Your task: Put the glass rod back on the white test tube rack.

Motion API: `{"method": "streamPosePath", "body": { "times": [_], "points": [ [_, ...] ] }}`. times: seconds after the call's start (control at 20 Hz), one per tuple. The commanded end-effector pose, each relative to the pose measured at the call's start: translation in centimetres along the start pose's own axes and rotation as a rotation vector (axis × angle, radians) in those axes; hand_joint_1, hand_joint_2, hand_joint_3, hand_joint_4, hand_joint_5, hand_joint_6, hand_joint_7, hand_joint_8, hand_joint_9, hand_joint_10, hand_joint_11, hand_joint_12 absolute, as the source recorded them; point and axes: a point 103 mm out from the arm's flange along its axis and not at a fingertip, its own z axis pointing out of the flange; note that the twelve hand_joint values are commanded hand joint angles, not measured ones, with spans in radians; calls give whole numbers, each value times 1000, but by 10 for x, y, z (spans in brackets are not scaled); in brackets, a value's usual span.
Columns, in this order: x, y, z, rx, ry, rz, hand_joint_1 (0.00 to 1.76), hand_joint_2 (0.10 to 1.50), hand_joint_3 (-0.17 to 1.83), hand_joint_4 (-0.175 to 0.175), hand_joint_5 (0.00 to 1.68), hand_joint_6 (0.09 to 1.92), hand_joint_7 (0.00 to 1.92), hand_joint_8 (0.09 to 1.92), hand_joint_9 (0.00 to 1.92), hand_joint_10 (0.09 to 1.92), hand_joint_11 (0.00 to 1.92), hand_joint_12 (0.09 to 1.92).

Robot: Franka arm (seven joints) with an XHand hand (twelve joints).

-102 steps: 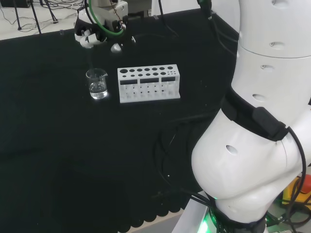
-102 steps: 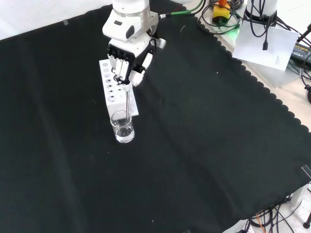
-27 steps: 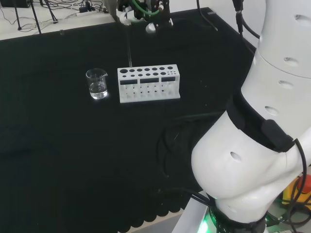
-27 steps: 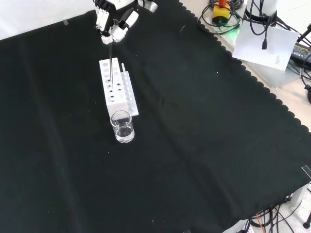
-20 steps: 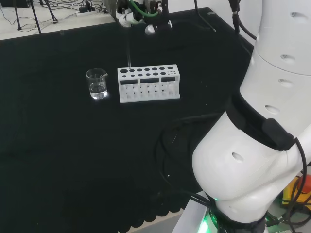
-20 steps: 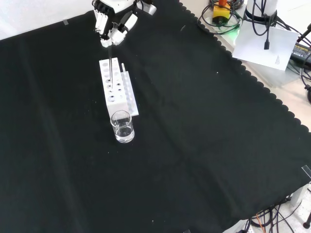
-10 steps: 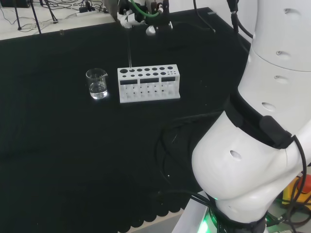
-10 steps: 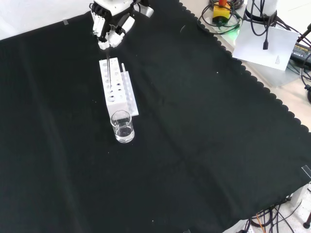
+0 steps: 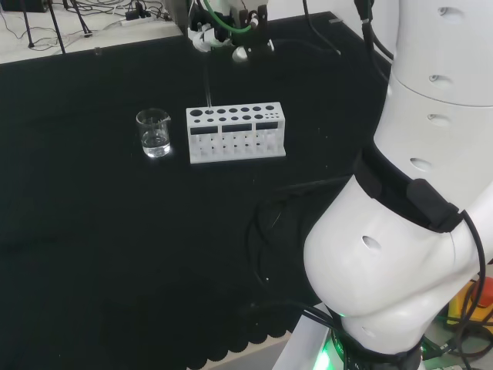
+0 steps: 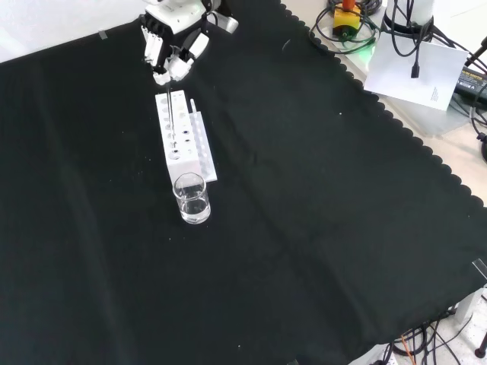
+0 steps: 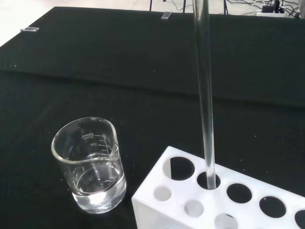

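Observation:
The hand [image 9: 202,38] is shut on the upper end of the clear glass rod [image 9: 206,81], which hangs upright over the white test tube rack [image 9: 235,132]. In the front view the hand [image 10: 173,44] is above the rack's far end [image 10: 183,141], and the rod [image 10: 172,106] reaches down onto the rack's top. The wrist view shows the rod [image 11: 205,95] with its lower end at the mouth of a hole in the rack [image 11: 190,210], second from the beaker end. A glass beaker [image 9: 155,132] holding a little clear liquid stands just beyond that end of the rack.
The arm's own white links [image 9: 408,193] stand at the right of the head view. In the front view, cables, a yellow device [image 10: 346,19] and a white sheet [image 10: 418,72] lie beyond the cloth's scalloped edge at top right. The beaker [image 10: 192,199] is close to the rack's near end.
The hand lifted the rod out of the beaker and carried it over the rack. In the last second it has come down a little, bringing the rod's end to a hole.

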Motion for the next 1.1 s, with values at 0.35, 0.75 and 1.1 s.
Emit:
{"method": "streamPosePath", "body": {
  "times": [0.35, 0.75, 1.1],
  "points": [
    [-7, 2, 34, 43, 24, 8, 1280, 1111, 0, -175, 1056, 581, 984, 1330, 1590, 1045, 1610, 780],
    [-13, 4, 44, 52, 39, 17, 1281, 1111, 0, -175, 1057, 580, 983, 1331, 1589, 1044, 1609, 780],
    [-18, 5, 55, 44, 55, 23, 1281, 1111, 0, -175, 1057, 581, 983, 1331, 1589, 1044, 1609, 781]
  ]
}}
